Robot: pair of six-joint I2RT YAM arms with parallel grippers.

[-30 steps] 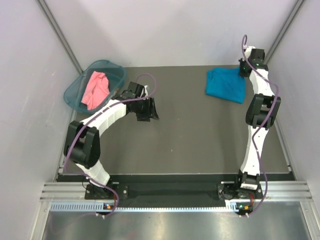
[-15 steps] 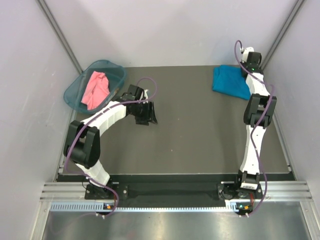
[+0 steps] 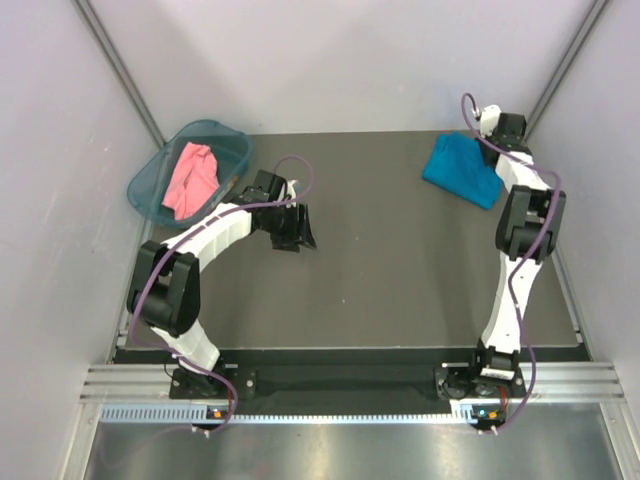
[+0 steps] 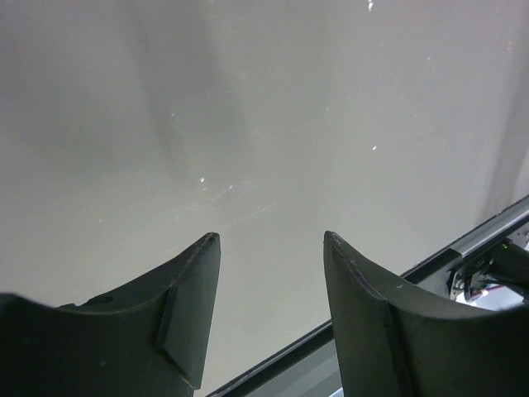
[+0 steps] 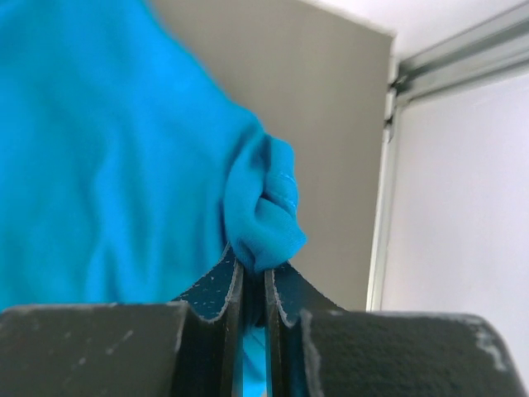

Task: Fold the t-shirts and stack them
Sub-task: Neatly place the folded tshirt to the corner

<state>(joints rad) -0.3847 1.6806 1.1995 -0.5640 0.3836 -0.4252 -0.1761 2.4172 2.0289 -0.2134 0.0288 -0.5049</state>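
Clamping my right pincer on the blue shirt's bunched edge, left pincer agape, I count two shirts, the pink one crumpled shapeless in one basket.

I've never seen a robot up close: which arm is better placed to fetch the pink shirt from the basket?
Probably the left. The left gripper is open and empty, close to the basket holding the pink shirt. The right gripper is shut on the blue shirt at the far right corner.
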